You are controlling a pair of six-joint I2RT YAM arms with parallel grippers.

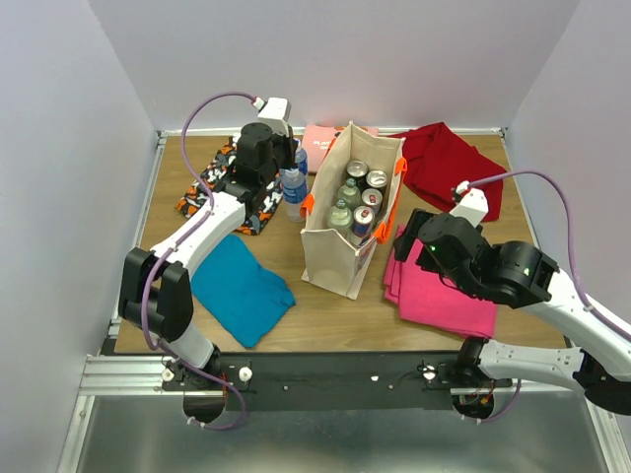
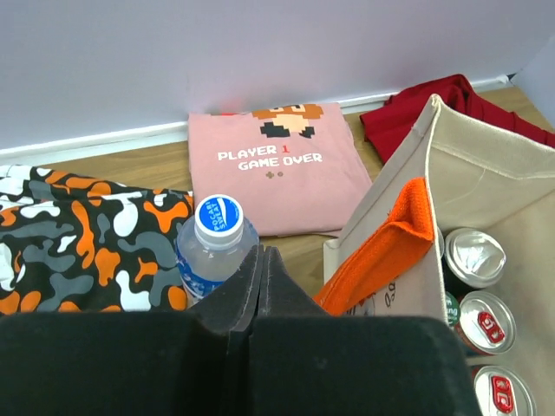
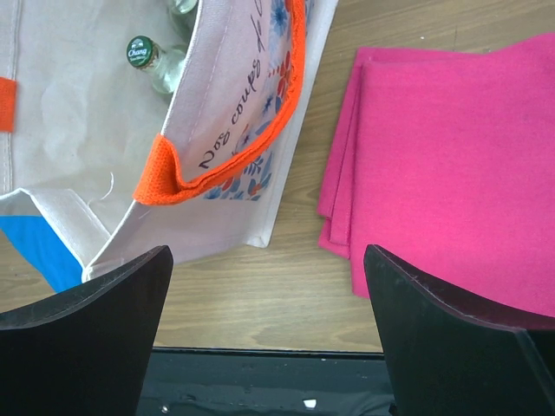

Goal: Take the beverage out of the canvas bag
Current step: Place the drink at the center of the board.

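Observation:
The beige canvas bag [image 1: 340, 251] with orange handles stands upright mid-table, holding several cans and green-capped bottles [image 1: 357, 202]. A clear beverage bottle with a blue cap [image 1: 293, 182] stands on the wood just left of the bag. My left gripper [image 1: 279, 175] hangs beside that bottle. In the left wrist view its jaws [image 2: 263, 251] are pressed together and empty, the bottle [image 2: 217, 234] just ahead on the left and the bag [image 2: 486, 173] on the right. My right gripper [image 1: 406, 239] is open and empty above the magenta cloth's edge right of the bag [image 3: 234, 113].
A camouflage cloth [image 1: 212, 182] and a pink printed shirt [image 1: 320, 143] lie at the back left. A red cloth [image 1: 449, 163] lies back right, a magenta cloth [image 1: 444, 286] under the right arm, and a teal cloth [image 1: 237, 286] front left.

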